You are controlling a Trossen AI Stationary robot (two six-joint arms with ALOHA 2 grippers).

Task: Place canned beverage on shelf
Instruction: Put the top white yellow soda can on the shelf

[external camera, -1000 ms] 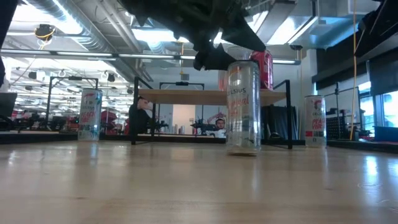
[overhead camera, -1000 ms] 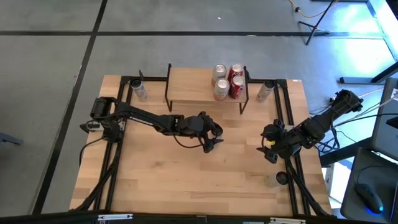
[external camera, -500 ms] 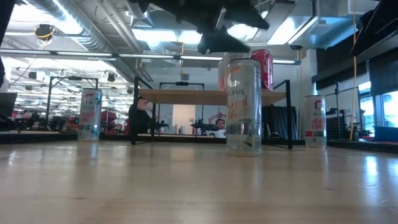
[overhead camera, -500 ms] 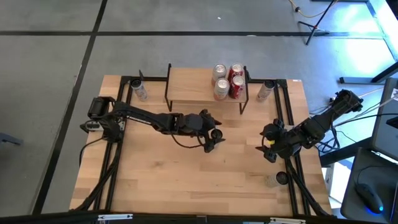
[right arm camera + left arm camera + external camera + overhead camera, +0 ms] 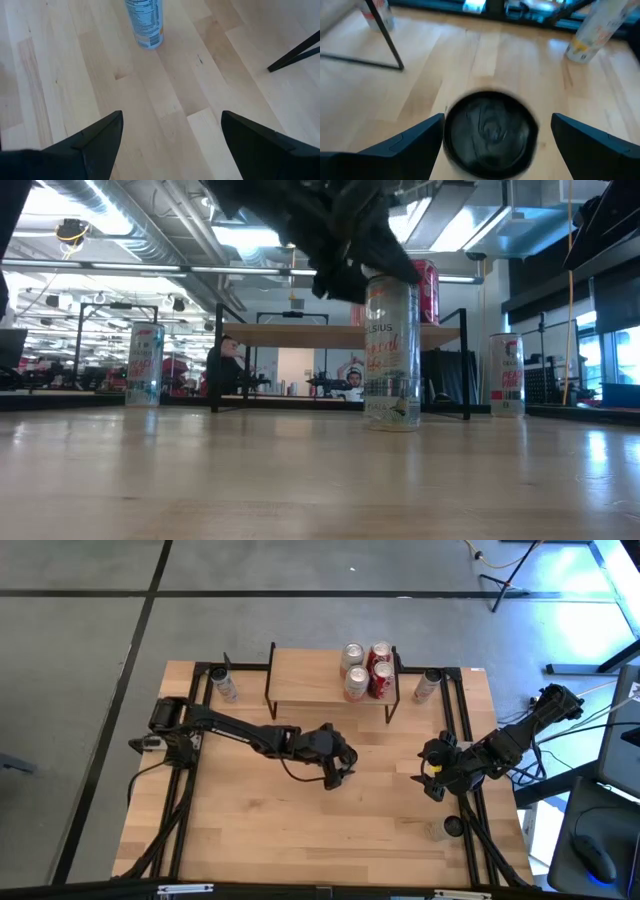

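Left gripper (image 5: 337, 766) hangs over the middle of the table (image 5: 300, 830), its fingers (image 5: 405, 142) spread wide to either side of the canned beverage (image 5: 392, 352). Seen from the left wrist camera, the can's dark round top (image 5: 490, 132) sits between the two fingers with a gap on the right side only, so the gripper is unclenched and grasps nothing. The can stands upright on the tabletop, in front of the shelf (image 5: 325, 680) and well apart from it.

From the level camera the can's full height and printed label show, with the dark gripper body just above its top; from overhead the gripper hides the can almost wholly. Overhead alone shows four cans (image 5: 364, 670) clustered on the right end of the shelf top.

Right gripper (image 5: 434, 774) waits near the table's right edge, fingers (image 5: 95, 142) apart, with another can (image 5: 145, 22) on the wood ahead of it.
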